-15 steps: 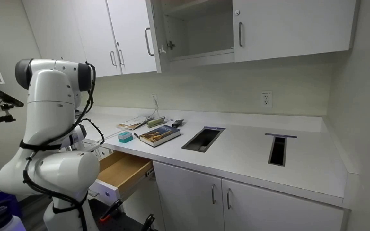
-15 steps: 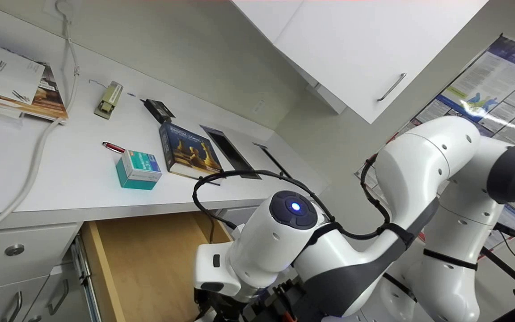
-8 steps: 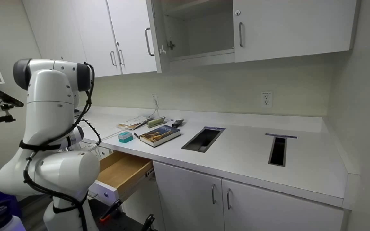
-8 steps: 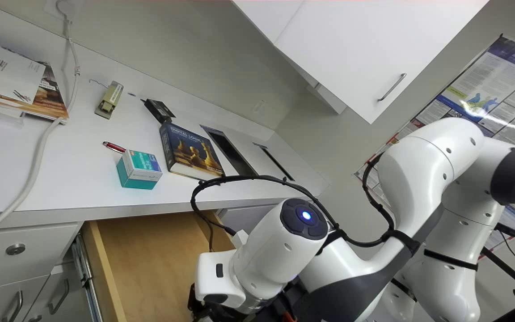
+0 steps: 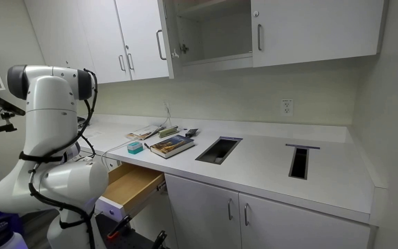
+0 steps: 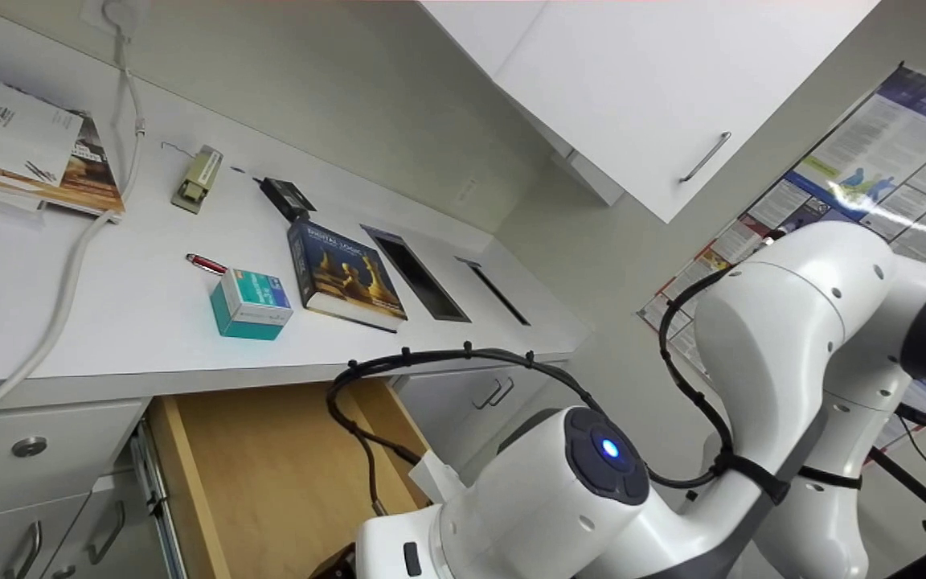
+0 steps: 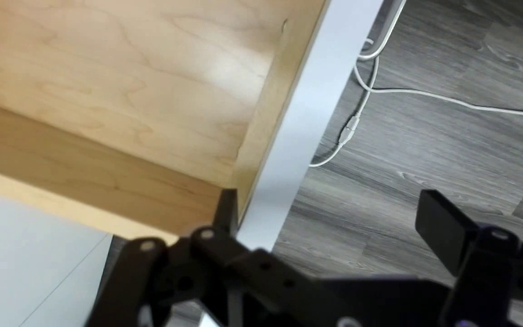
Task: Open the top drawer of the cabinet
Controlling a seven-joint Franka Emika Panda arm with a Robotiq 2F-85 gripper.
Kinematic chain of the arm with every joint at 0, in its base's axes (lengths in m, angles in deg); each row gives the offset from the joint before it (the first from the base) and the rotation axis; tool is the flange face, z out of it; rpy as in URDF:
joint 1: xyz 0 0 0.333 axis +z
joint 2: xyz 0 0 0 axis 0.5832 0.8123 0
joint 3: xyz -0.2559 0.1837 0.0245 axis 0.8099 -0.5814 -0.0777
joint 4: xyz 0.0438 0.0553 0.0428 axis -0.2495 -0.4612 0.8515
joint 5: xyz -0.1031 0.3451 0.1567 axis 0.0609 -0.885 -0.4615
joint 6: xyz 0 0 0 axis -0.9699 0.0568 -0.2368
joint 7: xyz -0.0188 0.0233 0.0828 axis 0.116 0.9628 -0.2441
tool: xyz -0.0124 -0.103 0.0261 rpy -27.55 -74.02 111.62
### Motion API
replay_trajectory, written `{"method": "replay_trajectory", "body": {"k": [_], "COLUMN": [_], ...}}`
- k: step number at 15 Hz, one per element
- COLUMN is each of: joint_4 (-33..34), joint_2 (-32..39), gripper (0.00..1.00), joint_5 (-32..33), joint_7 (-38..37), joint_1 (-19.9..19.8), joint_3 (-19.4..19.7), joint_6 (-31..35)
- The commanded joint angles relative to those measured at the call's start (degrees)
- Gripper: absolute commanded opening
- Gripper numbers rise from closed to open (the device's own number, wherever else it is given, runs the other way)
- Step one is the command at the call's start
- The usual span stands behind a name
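- Drawer (image 6: 270, 474) slides a touch farther from the cabinet (image 5: 204, 207), its front panel (image 7: 307, 120) well out past the edge of the counter (image 5: 254, 166); the task looks far from done.
- Gripper (image 7: 329, 202), jaws spread wide, appears to straddle that panel in the wrist view: one finger (image 7: 228, 211) by the inner corner, the other outside above the floor (image 7: 461, 150). Contact cannot be told.
- Against half a second ago, an exterior view shows the drawer's lock (image 5: 111, 212) shifted outward and the arm (image 5: 48, 135) farther back from the counter; book (image 6: 346, 273) and box (image 6: 251, 305) stay put.

The top drawer (image 7: 175, 95) blocks one side of the gripper (image 7: 328, 206), with free room over the floor (image 7: 447, 156).
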Motion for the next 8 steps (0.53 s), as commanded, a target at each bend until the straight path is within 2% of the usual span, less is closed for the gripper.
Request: {"method": "replay_trajectory", "body": {"k": [1, 5, 8], "joint_4": [-3.17, -7.84, -13.73], "joint_2": [-6.53, -15.23, -22.53], "gripper": [1.0, 1.0, 1.0], "joint_5": [0.84, -1.83, -6.23], "joint_7": [-4.68, -13.41, -18.22], "joint_1": [2.72, 2.63, 1.07], "joint_3": [1.06, 1.44, 1.16], "joint_6": [1.71, 0.79, 0.46]}}
